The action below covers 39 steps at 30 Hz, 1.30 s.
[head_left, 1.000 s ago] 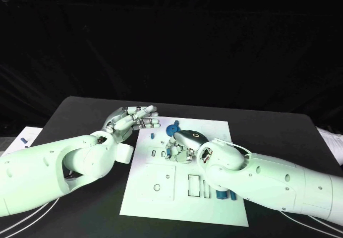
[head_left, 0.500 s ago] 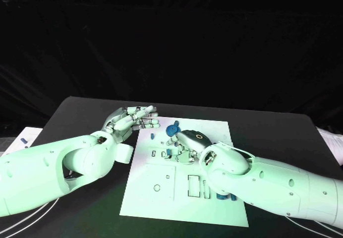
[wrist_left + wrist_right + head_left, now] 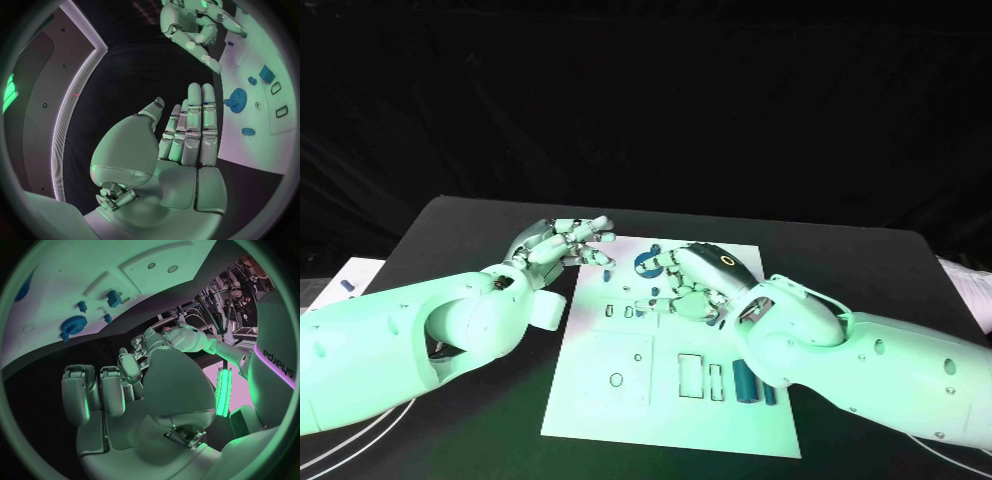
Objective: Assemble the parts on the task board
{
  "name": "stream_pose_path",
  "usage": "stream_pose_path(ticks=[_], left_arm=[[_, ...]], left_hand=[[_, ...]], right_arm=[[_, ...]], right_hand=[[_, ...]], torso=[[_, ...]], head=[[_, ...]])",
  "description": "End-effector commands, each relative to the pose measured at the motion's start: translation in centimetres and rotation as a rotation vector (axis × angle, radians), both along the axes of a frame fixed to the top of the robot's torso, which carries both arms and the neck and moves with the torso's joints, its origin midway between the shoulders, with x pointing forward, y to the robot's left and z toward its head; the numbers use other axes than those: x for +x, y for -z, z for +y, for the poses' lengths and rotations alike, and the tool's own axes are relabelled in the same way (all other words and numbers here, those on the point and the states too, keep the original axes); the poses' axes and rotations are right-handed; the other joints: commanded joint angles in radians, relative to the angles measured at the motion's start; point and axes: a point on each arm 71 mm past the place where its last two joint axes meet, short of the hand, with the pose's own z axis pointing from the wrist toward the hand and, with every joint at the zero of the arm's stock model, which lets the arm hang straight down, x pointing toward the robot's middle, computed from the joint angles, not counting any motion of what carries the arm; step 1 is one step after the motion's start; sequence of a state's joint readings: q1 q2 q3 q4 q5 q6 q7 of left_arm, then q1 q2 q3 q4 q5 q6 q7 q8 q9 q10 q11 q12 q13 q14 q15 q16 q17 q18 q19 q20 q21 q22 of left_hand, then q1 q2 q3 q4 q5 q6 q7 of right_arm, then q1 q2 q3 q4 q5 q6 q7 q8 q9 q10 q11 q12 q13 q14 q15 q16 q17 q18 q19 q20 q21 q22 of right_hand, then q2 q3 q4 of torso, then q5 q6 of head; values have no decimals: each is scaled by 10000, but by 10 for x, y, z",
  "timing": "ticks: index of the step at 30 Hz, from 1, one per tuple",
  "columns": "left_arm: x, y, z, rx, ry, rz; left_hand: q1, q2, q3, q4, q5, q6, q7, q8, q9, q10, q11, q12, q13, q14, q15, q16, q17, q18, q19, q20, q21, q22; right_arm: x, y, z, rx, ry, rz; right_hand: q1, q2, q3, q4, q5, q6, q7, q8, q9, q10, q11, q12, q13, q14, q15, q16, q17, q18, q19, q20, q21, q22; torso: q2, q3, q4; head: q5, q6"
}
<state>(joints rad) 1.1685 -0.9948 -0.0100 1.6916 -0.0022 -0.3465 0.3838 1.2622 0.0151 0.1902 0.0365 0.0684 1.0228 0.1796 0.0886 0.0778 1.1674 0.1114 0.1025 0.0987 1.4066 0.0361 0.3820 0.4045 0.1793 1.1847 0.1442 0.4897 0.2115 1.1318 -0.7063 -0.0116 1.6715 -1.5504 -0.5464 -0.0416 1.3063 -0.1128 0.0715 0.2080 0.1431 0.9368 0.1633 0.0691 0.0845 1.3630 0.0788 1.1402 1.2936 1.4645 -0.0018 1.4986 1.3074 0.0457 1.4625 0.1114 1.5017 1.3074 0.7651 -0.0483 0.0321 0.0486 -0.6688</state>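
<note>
Counter (image 3: 459, 225): black, matte; I see it carrying the task board at its middle, with bare dark surface on either side of the plate.
Task board (image 3: 610, 400): white plate, long axis running away from me; slots and cut-outs in its near half, loose blue parts toward its far half.
Right hand (image 3: 697, 285): over the board's far middle, fingers curled downward toward the plate. I cannot tell from the head view whether they pinch a part; the right wrist view shows the fingers (image 3: 94, 390) bent in, nothing visible between them.
Left hand (image 3: 570, 240): at the board's far left corner, above the plate's edge; the left wrist view shows the fingers (image 3: 195, 130) straight and together, thumb apart, holding nothing.
Blue gear (image 3: 648, 263): lying on the far half, between the two hands, partly hidden by the right hand's index fingertip. I judge the right hand the nearer.
Blue bars (image 3: 746, 382): near right part of the board, long axis along the board's length, beside the right forearm.
Room: I judge space tight between the hands, with free board on the near side.
</note>
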Motion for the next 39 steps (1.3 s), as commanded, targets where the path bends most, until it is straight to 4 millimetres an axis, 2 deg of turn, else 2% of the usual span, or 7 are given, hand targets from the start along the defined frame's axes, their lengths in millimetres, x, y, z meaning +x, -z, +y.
stream_pose_path(ticks=[1, 5, 10, 13, 18, 25, 39], left_arm=[[0, 6, -3, 1457, 829, 350], [0, 16, -3, 3110, 1411, 1033], [10, 15, -1, 5871, 2455, 1801], [20, 10, 1, 7890, 2749, 2026], [29, 1, 0, 10249, 2878, 2260], [33, -4, -20, 12299, 3052, 2356], [44, 1, -52, 14321, 3514, 2560]], left_hand=[[-120, -129, 17, 83, -9, 414, -350, 163, 124, 858, -297, 412, 304, 878, -420, 3633, 3300, 4, 741, -355, 1115, 742], [-373, -226, -60, 252, -6, 918, -684, 443, 418, 1979, -788, 1537, 1249, 1359, -711, 9688, 9335, -724, 2138, -753, 5861, 6417], [-1294, -180, -654, 996, 26, 972, -868, 969, 1015, 1737, -963, 3700, 3287, 1577, -849, 11652, 11407, -1063, 2507, -876, 8080, 9175], [-1242, -93, -1428, 1419, 133, 614, -1011, 1750, 1791, 1322, -1117, 7389, 6927, 1641, -1059, 11888, 11663, -1221, 2671, -903, 9019, 10438], [-1312, 84, -2389, 2311, -37, 343, -1212, 3294, 3228, 1487, -1218, 10012, 9560, 1641, -1073, 11888, 11663, -1496, 3230, -1007, 10032, 12119], [-1440, 527, -3158, 2528, -132, -331, -1331, 4624, 4765, 1701, -1327, 10924, 10508, 1641, -1140, 11888, 11663, -1762, 3797, -1113, 10737, 13448], [-1740, 636, -3732, 2547, -167, -616, -1355, 5017, 5363, 1770, -1345, 11136, 10749, 1641, -1162, 11888, 11663, -1766, 3807, -1135, 10747, 13469]], right_arm=[[-5, -12, -12, 735, -947, 1031], [-2, -30, -40, 1481, -602, 2101], [6, -46, -74, 2096, 159, 2666], [11, -50, -90, 2311, 621, 2814], [17, -52, -107, 2427, 1110, 2885], [21, -51, -119, 2394, 1539, 2898], [28, -49, -130, 2309, 2102, 2896]], right_hand=[[182, 93, 18, -20, 22, 110, -35, 48, 27, -20, -52, 60, 21, 814, 38, 28, 1549, -152, 106, 35, 13, 1475], [312, 241, 34, -65, 66, 236, -68, 86, 64, -3, -85, 89, 32, 782, 11, -58, 1423, -139, 64, 14, -20, 1425], [370, 316, 35, -95, 109, 299, -85, 102, 82, 17, -102, 121, 48, 777, -4, -74, 1402, -138, 61, 0, -23, 1422], [393, 343, 32, -110, 135, 329, -93, 110, 90, 17, -110, 116, 42, 774, -11, -82, 1391, -135, 53, -7, -30, 1412], [440, 366, 23, -145, 184, 372, -105, 120, 103, 18, -122, 113, 38, 772, -23, -89, 1383, -133, 46, -17, -36, 1404], [477, 375, 15, -174, 217, 400, -113, 125, 110, 14, -130, 103, 29, 768, -30, -104, 1362, -127, 29, -25, -49, 1384], [527, 377, -25, -223, 276, 386, -112, 92, 111, -97, -135, -109, -110, 719, -40, -239, 1168, -67, -167, -40, -191, 1153]], torso=[[-27, 7, -12], [-88, 54, -89], [-186, 118, -176], [-253, 165, -205], [-311, 235, -257], [-358, 256, -278], [-330, 246, -284]], head=[[-20, -13], [42, -20], [104, -47], [155, -82], [265, -81], [326, -122], [381, -135]])
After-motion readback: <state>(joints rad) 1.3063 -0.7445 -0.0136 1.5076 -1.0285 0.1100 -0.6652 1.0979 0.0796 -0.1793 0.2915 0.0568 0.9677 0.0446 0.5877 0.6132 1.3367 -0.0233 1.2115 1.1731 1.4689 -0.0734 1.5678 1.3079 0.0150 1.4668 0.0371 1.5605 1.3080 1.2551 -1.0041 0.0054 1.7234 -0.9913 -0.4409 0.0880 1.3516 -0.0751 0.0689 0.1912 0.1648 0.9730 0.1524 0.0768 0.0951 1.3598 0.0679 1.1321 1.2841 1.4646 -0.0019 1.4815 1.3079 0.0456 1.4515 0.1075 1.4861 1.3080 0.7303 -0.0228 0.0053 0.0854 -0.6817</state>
